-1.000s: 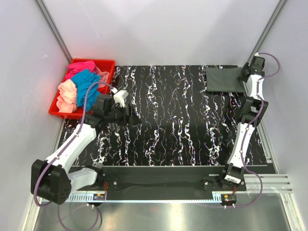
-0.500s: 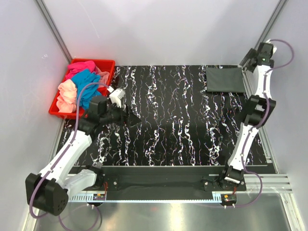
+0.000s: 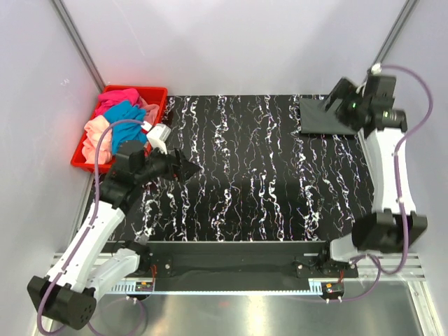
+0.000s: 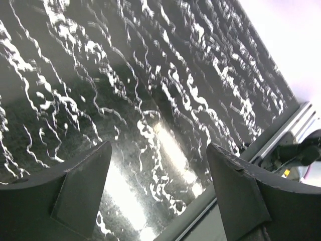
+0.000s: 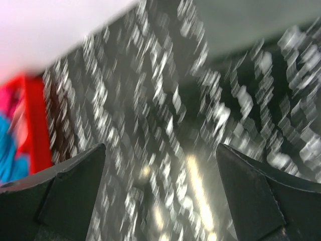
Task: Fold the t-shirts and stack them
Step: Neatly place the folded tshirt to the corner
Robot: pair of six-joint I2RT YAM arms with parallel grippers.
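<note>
Black marbled worktop [image 3: 266, 161]; we reckon the folded dark grey t-shirt [image 3: 315, 120] sits cornered as stack base. Left claw [image 4: 159, 150], right claw [image 5: 160, 150] both gape, empty.

A table top [image 3: 252, 175] seen from above, black with white marble-like streaks, fills the middle of the view. Three plain pale grey walls close it in: a back wall [image 3: 231, 42], a left wall [image 3: 35, 140] and a right wall [image 3: 437, 35]. A slanting aluminium post stands in the left corner [image 3: 77, 40], and another in the right corner [image 3: 392, 31]. Along the near edge run a black strip [image 3: 231, 252] and a slotted metal rail [image 3: 231, 285], then a brushed steel surface [image 3: 245, 315]. Overhead light leaves a bright glare patch [image 4: 165, 145] on the glossy top.
</note>
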